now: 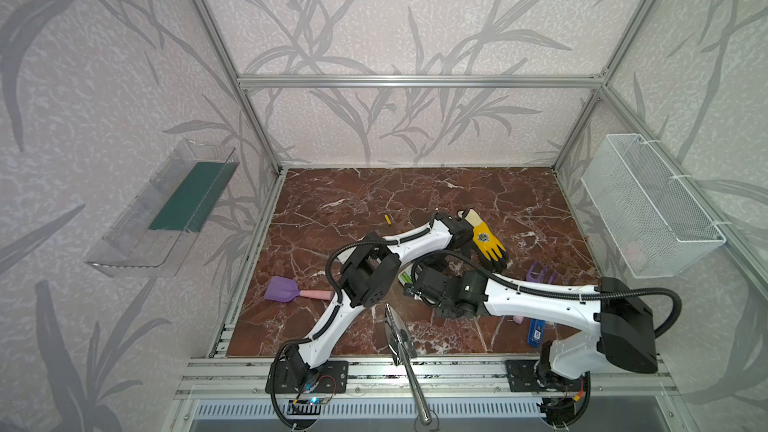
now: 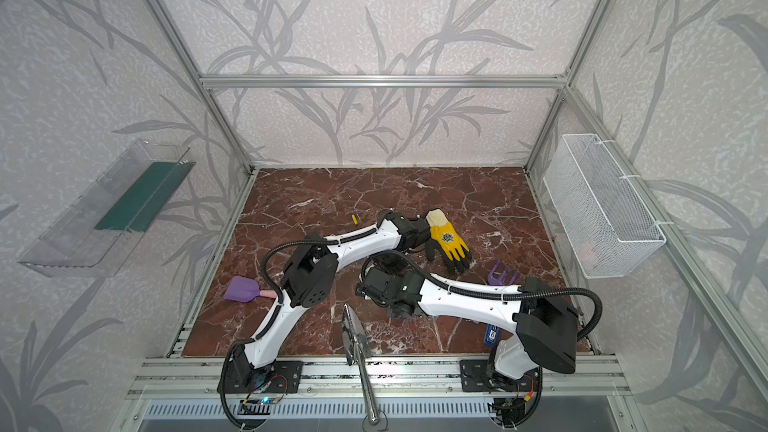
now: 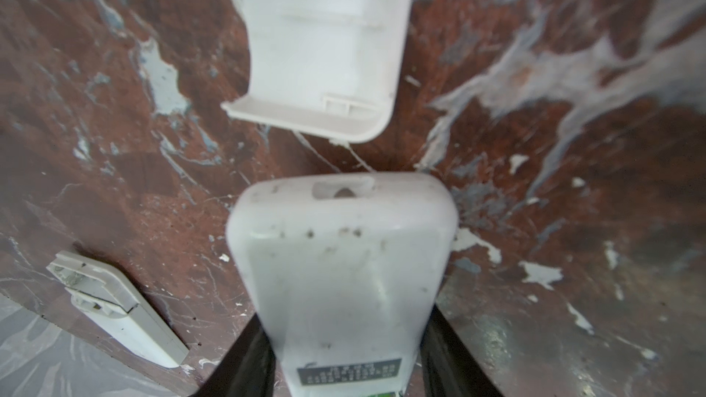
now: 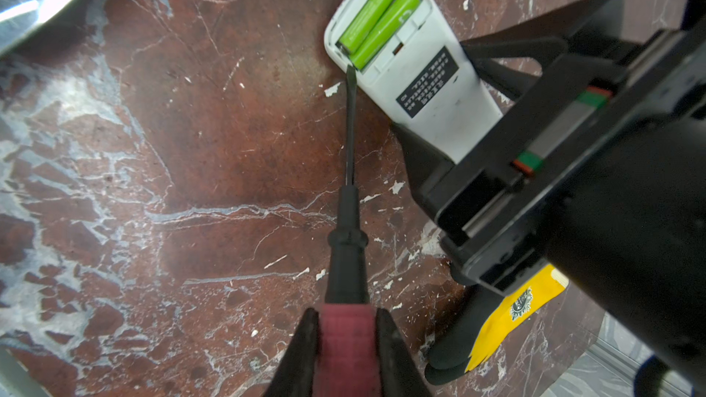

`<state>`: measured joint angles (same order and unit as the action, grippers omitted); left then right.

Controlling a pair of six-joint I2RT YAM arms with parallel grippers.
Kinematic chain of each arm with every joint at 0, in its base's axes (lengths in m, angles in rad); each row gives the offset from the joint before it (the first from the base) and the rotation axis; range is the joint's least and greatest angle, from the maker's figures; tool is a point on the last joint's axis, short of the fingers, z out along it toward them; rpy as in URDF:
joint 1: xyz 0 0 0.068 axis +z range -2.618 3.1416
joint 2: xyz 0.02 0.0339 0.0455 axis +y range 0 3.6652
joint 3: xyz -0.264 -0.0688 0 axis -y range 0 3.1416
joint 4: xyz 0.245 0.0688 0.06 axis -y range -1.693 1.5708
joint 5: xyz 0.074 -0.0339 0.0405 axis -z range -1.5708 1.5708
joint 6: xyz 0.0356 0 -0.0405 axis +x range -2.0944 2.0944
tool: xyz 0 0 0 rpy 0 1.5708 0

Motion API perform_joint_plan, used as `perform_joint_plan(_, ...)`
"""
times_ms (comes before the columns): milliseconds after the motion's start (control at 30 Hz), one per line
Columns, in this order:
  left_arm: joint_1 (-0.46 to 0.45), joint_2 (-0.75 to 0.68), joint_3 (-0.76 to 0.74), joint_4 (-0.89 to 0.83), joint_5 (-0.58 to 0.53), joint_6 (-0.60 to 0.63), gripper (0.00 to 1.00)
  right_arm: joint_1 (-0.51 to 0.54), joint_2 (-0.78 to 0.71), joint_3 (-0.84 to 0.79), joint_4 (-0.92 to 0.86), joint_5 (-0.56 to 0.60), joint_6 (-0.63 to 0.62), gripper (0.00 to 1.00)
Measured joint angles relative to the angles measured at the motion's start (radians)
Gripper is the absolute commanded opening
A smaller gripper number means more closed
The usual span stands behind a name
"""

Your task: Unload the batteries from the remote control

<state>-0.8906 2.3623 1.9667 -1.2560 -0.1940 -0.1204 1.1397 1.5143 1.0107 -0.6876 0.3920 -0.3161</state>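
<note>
A: What blocks the right hand?
B: Straight ahead runs the screwdriver it grips, its tip at the rim of the remote, just beside the green batteries. On one side the left hand crowds in, clamped across the remote's far end, with a glove lying beneath that arm.
A: And its other side?
B: Bare tabletop, open for a pass.
A: Ahead of the left hand?
B: A white cover lies just past the remote's end, not touching it. A second white piece lies well off to one side. The marble between them is free, and bare surface shows on both flanks of that cover.
</note>
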Motion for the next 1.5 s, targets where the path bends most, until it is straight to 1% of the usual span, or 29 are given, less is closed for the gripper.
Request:
perform_joint_plan(200,-0.002,0.005,0.003,-0.016,-0.026,-0.005,0.00,-0.005,0.036,0.049,-0.026,-0.009,-0.026,0.00)
perform_joint_plan(433,-0.002,0.008,0.004,-0.023,-0.026,-0.005,0.00,-0.010,0.087,0.122,-0.079,-0.023,-0.058,0.00)
perform_joint_plan(633,0.000,0.008,0.004,-0.027,-0.023,-0.003,0.00,-0.010,0.128,0.169,-0.119,-0.007,-0.058,0.00)
perform_joint_plan(867,0.002,0.010,0.004,-0.028,-0.015,-0.006,0.00,-0.008,0.130,0.166,-0.117,0.028,-0.030,0.00)
perform_joint_plan(1200,0.004,0.010,0.004,-0.026,-0.008,-0.003,0.00,0.013,0.130,0.148,-0.096,0.028,-0.013,0.00)
perform_joint_plan(1333,0.009,0.009,0.002,-0.023,0.006,0.007,0.00,0.016,0.115,0.104,-0.057,0.028,-0.013,0.00)
perform_joint_plan(1500,0.018,0.000,-0.012,-0.007,0.031,0.023,0.00,0.017,0.100,0.032,0.010,0.045,0.026,0.00)
